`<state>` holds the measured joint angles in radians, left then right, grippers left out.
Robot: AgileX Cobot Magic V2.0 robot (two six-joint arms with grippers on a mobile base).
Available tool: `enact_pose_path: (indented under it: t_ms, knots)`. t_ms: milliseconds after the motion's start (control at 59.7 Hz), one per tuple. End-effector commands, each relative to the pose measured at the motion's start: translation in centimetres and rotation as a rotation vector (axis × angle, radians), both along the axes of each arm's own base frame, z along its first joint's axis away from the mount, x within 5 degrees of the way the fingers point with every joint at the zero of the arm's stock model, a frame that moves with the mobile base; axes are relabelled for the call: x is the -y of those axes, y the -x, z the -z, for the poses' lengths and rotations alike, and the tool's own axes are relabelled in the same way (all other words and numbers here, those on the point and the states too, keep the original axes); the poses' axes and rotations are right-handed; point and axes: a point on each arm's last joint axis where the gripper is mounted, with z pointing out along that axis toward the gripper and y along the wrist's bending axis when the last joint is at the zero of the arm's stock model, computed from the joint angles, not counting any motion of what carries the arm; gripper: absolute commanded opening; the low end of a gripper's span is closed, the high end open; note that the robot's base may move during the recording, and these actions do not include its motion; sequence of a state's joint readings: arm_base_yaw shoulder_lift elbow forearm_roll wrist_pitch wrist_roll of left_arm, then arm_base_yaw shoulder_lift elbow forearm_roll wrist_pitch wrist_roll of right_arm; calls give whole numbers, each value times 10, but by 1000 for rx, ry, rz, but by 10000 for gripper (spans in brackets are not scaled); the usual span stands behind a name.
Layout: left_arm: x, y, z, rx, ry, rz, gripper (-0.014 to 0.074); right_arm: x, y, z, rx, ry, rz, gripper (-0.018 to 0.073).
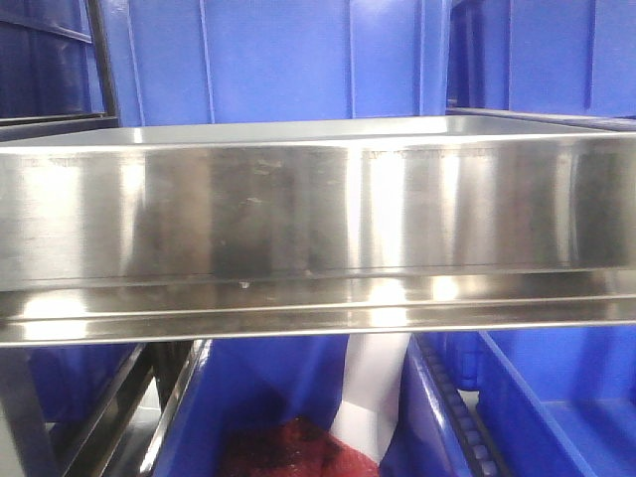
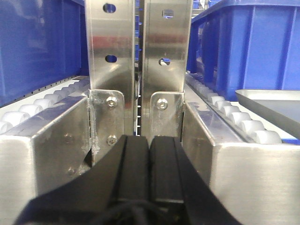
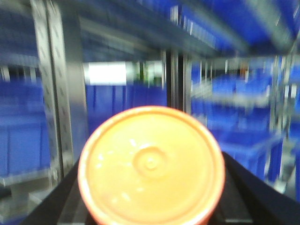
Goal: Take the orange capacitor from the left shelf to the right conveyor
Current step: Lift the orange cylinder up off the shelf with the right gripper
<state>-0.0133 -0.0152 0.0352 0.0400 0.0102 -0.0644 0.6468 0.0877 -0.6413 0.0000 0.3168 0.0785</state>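
My R gripper point(image 3: 152, 208) clamps the orange capacitor point(image 3: 151, 164), flat end toward wrist cam, black fingers point(image 3: 255, 192) either side; bkgd too blurred to place it further. My L gripper point(image 2: 149, 173): pads point(image 2: 136, 168) pressed together, nothing btwn, facing two steel uprights point(image 2: 110, 42). Front cam: left shelf point(image 1: 318, 209) lip fills view, blue bins point(image 1: 278, 60) behind
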Motion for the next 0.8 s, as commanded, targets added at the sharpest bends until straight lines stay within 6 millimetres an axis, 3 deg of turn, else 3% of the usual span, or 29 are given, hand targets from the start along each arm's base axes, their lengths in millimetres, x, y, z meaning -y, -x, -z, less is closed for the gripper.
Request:
enact_pose_path:
  t_ms: [0, 134, 787]
  knots:
    - [0, 0, -1, 74, 10, 6, -126, 12, 16, -8, 134, -82, 13, 52]
    - [0, 0, -1, 74, 10, 6, -126, 20, 26, -5, 167, -108, 13, 52]
    - [0, 0, -1, 74, 10, 6, -126, 20, 26, -6, 168, -108, 13, 52]
